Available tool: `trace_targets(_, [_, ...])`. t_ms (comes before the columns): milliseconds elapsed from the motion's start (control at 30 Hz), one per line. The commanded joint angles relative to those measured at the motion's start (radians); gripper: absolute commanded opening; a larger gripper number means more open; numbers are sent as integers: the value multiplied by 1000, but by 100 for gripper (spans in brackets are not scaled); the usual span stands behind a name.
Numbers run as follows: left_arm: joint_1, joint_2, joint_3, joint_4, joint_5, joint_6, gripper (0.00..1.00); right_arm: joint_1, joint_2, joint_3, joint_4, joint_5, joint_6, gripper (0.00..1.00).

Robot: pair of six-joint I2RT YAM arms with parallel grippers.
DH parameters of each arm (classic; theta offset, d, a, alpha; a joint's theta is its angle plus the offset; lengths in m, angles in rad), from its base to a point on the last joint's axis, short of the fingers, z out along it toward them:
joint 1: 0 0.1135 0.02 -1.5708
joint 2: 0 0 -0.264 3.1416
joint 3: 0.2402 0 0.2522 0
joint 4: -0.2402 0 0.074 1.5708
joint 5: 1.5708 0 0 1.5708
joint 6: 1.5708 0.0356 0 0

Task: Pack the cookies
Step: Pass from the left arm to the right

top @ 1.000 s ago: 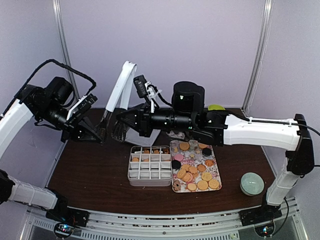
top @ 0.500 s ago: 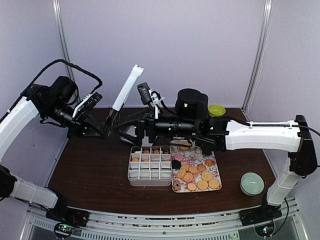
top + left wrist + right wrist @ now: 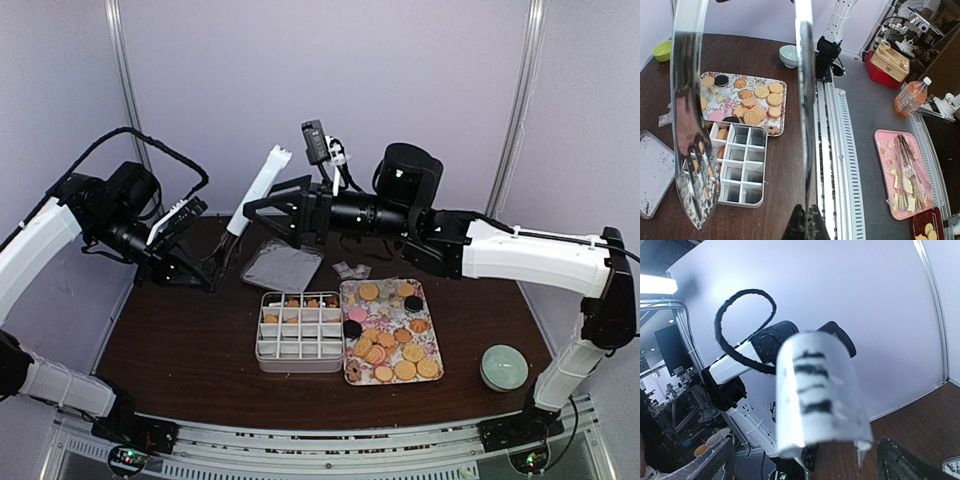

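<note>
Since the earlier frame my right hand (image 3: 256, 209) has spread its fingers and risen toward the upper centre of the overhead view, and the tongs (image 3: 255, 190) now lean further right.

1. Hand state. My right hand stands wide apart and carries nothing. My left hand (image 3: 212, 268), at centre left, is clamped on the tongs; the left wrist view shows it gripping one blade, seen edge-on.
2. Task items. Most cookies (image 3: 390, 340) lie on the floral tray (image 3: 347, 292) at lower centre of the table (image 3: 180, 350). A few sit in the upper two rows of the compartment box (image 3: 298, 340), which touches the tray's left edge. The other compartments look empty. A clear lid (image 3: 282, 265) lies just above the box.
3. Step in hand. I judge this to be the tool handover, with packing barely started. Next, the right hand must close on the tongs. The left must let go, and the right must lower the tongs over the tray.
4. Limits. The right wrist view is blurred: the tongs' white end sits between my fingers, and I cannot tell if it touches them. The left wrist view crops the tongs' far end.
</note>
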Motion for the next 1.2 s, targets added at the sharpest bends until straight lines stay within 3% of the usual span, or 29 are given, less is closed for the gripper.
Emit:
trace_targets(0, [-13, -16, -12, -32, 10, 60, 0, -22, 24, 52, -31, -125, 18, 97])
trace_targets(133, [-15, -13, -14, -50, -19, 86, 0, -40, 55, 160, -204, -233, -14, 91])
trace_targets(333, [-16, -9, -14, -52, -34, 98, 0, -49, 77, 258, -456, -279, -134, 83])
trace_targets(633, [-20, 11, -3, -51, -55, 100, 0, -49, 106, 307, -534, -260, -142, 71])
trace_targets(967, [-30, 20, -13, -34, -65, 85, 0, -33, 120, 319, -458, -210, -95, 59])
trace_targets(1167, [-30, -6, -61, 113, -165, -24, 0, -31, 96, 286, -436, -144, -91, 46])
